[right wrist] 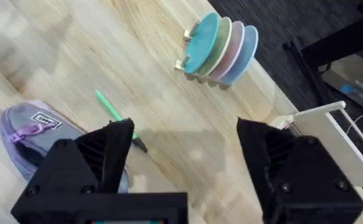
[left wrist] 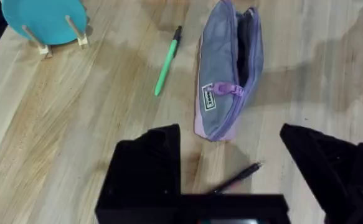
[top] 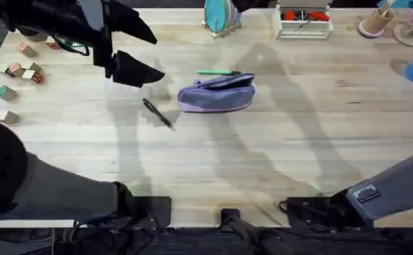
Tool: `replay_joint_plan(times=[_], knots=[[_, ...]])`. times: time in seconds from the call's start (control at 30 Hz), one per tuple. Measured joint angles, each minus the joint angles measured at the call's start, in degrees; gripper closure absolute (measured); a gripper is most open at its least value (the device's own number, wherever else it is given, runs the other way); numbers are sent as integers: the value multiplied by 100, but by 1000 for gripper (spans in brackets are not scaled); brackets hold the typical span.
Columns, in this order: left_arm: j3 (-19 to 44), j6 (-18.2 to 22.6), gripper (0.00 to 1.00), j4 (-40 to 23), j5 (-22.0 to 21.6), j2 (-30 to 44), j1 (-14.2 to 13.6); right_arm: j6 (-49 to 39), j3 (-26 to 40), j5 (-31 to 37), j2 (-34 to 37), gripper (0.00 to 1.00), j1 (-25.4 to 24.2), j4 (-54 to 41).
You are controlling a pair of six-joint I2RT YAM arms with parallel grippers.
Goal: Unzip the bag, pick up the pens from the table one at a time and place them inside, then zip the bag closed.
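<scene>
The lavender bag (top: 217, 94) lies mid-table, its zipper gaping open along the top (left wrist: 248, 43). The green pen (top: 218, 72) lies just behind it, apart from it (left wrist: 167, 59). The black pen (top: 158, 113) lies on the table (top: 213, 163) to the bag's front left. My left gripper (top: 153, 57) hovers open above the table left of the bag; in the left wrist view the black pen (left wrist: 234, 180) lies below the gap of the left gripper (left wrist: 231, 168). My right gripper (right wrist: 181, 168) is open and holds nothing, raised to the right of the bag (right wrist: 32, 134) and green pen (right wrist: 116, 118).
A rack of round plates (top: 220, 15) and a white tray with red items (top: 303, 21) stand at the back edge. Wooden blocks (top: 22, 71) lie at the far left, and a cup (top: 375, 21) stands at the back right.
</scene>
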Motion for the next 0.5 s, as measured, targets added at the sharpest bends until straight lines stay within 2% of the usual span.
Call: replay_joint_plan(times=[0.5], knots=[[0,0,7,0,0,0,0,197,0,-17,66,5,-3,-154]])
